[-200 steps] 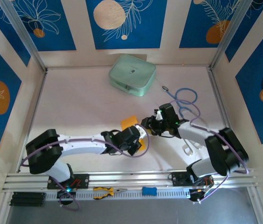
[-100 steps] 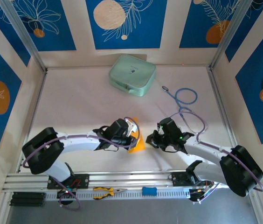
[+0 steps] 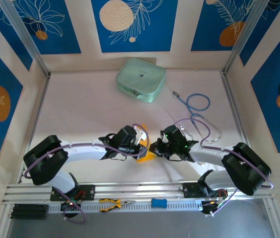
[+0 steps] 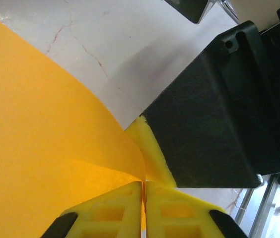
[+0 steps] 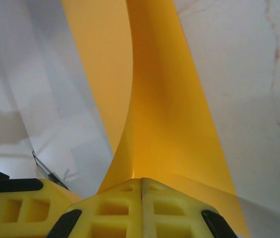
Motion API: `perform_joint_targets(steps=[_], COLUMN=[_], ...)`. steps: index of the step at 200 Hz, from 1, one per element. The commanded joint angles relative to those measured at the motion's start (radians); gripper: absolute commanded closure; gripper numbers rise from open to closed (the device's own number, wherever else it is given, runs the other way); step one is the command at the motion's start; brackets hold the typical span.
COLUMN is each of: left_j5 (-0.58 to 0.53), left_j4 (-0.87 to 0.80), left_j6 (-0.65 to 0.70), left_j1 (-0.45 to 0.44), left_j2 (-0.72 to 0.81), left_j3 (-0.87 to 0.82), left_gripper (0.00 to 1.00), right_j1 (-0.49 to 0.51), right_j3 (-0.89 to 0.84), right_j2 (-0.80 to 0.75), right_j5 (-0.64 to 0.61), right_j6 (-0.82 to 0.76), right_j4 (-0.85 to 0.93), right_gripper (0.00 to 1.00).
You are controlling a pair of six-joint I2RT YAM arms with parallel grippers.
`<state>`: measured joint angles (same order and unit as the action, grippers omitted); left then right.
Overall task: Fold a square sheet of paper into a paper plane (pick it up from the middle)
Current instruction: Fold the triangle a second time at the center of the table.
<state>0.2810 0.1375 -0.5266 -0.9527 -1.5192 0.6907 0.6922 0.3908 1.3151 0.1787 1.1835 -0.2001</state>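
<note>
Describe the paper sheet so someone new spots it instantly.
On the pale table, look toward the near edge. There the left gripper and right gripper both pinch the square sheet of paper. It is thin, curled and orange-yellow, unlike the boxy pale green case at the back.

A pale green case [image 3: 141, 79] lies near the back wall [image 3: 135, 60], a blue stethoscope [image 3: 198, 105] right of it, pliers [image 3: 111, 203] on the rail [image 3: 179, 190].

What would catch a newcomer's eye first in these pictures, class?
The thin orange-yellow square sheet of paper, curled at front centre, is pinched by the left gripper and right gripper, both shut on it. Behind, a pale green rounded-square case sits near the back wall.
</note>
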Motion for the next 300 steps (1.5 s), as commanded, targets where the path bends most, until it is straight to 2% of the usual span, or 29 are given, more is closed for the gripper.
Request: perform_joint_targets(steps=[1,33,64,104,162,199,238,300], left_j5=[0.022,0.022,0.022,0.026,0.035,0.045,0.052,-0.02], left_j4=[-0.014,-0.028,-0.028,-0.032,-0.033,-0.043,-0.068,-0.167], left_j6=[0.0,0.01,0.012,0.012,0.012,0.021,0.049,0.133], left_j1=[0.01,0.012,0.019,0.029,0.037,0.047,0.071,0.092], left_j2=[0.0,-0.007,-0.004,-0.004,-0.012,-0.027,-0.051,-0.085], left_j3=[0.01,0.018,0.014,0.012,0.013,0.02,0.029,0.076], left_gripper=[0.88,0.89,1.0,1.0,1.0,1.0,1.0,1.0], right_j1=[0.007,0.006,0.006,0.024,0.032,0.033,0.02,0.018], right_j3=[0.012,0.013,0.015,0.046,0.031,0.045,0.027,0.036], right_j2=[0.012,0.01,0.009,0.019,0.087,0.113,0.097,0.107], right_j5=[0.026,0.022,0.012,-0.079,-0.085,-0.13,-0.131,-0.115], right_j6=[0.016,0.013,0.015,-0.01,0.001,-0.028,-0.05,-0.061], right_j4=[-0.044,-0.036,-0.015,0.138,0.066,0.187,0.2,0.197], right_gripper=[0.96,0.96,0.95,0.96,0.97,0.98,0.98,0.98])
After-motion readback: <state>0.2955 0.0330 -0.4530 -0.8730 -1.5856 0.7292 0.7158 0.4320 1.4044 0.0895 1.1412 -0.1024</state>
